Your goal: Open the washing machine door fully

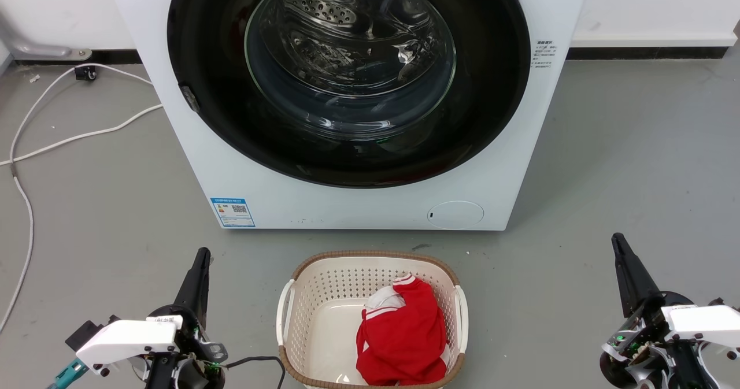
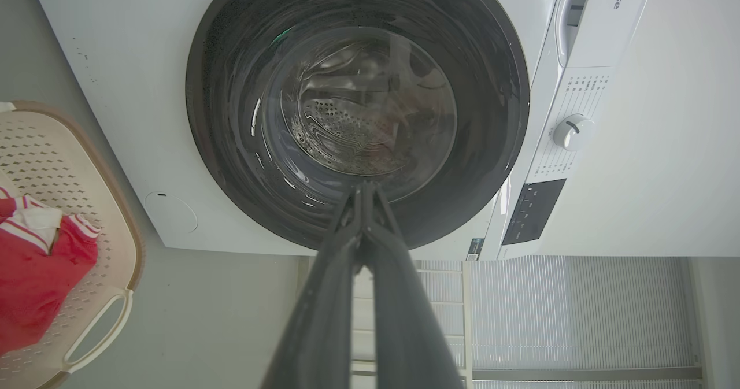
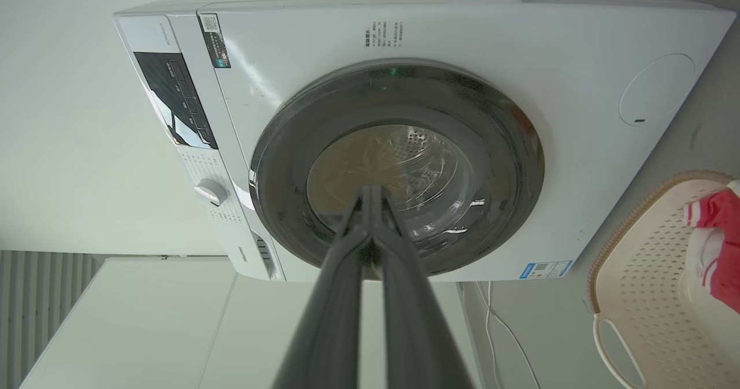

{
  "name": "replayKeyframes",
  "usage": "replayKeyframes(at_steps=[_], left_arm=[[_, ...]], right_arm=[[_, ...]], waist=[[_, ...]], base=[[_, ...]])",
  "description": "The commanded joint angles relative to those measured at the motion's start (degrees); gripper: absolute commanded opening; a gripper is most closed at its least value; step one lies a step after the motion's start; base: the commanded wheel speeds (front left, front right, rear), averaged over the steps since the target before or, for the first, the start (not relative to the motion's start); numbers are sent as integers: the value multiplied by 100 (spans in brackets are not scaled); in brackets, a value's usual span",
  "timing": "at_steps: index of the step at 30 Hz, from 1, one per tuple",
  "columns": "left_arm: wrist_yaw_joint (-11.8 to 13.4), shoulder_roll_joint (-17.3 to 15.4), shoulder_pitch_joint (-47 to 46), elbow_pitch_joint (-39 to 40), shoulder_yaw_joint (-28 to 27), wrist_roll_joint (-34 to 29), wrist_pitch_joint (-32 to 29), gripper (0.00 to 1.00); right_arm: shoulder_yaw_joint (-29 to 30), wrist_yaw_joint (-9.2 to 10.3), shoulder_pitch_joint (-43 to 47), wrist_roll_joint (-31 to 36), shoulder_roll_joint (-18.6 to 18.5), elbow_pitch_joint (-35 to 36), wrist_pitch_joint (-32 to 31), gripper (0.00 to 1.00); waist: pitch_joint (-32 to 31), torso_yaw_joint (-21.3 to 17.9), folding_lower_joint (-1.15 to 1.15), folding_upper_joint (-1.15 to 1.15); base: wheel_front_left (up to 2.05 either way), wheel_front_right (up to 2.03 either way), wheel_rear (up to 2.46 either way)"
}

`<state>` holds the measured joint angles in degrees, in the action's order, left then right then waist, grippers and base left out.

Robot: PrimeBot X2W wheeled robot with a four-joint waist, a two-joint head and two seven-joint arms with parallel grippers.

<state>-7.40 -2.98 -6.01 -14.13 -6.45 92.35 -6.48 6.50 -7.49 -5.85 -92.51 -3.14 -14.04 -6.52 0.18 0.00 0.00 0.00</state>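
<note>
— Jaws?
— Left gripper (image 1: 203, 254) and right gripper (image 1: 617, 241): long dark fingers pressed together, empty.
— Door?
— Round glossy black washing machine door (image 1: 491, 88), clear glass centre, flush against the white front; grey floor (image 1: 624, 163); cream perforated basket (image 1: 306, 302) before it.

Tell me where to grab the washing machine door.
Hook the right rim of the washing machine door, coming from the robot's right with the right tool. The face of the glossy disc looks smooth, offering no hold.
</note>
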Motion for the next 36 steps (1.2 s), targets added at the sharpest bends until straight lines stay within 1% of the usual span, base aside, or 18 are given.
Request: replayKeyframes(at_steps=[1, 6, 7, 9, 16, 22, 27, 36], left_arm=[[-17, 7, -48, -4, -20, -21, -19, 0], [-17, 7, -48, -4, -21, -22, -19, 0], [0, 0, -1, 1, 1, 0, 2, 100], [0, 11, 56, -87, 19, 0, 12, 100], [-1, 10, 40, 68, 75, -74, 221, 100], [-2, 10, 17, 313, 69, -386, 386, 100], [-3, 9, -17, 561, 99, -897, 514, 100], [-4, -31, -62, 980, 249, -2130, 731, 100]], right_arm=[[7, 0, -73, 43, 24, -8, -5, 0], [8, 0, -73, 28, 24, -8, -6, 0], [1, 0, 0, 23, 1, 1, 3, 100], [-6, 0, 67, 23, 6, -84, 9, 100], [-96, 0, 126, 97, 7, 70, 219, 100], [-101, 0, 153, 395, 8, 227, 384, 100], [-73, 0, 154, 905, 9, 434, 514, 100], [-48, 0, 174, 2119, 10, 933, 729, 100]], waist=[[0, 0, 0, 0], [0, 0, 0, 0], [0, 0, 0, 0], [0, 0, 0, 0], [4, 0, 0, 0], [9, 4, 0, 0], [11, 19, 0, 0], [15, 43, 0, 0]], base=[[0, 0, 0], [0, 0, 0], [0, 0, 0], [0, 0, 0], [0, 0, 0], [0, 0, 0], [0, 0, 0], [0, 0, 0]])
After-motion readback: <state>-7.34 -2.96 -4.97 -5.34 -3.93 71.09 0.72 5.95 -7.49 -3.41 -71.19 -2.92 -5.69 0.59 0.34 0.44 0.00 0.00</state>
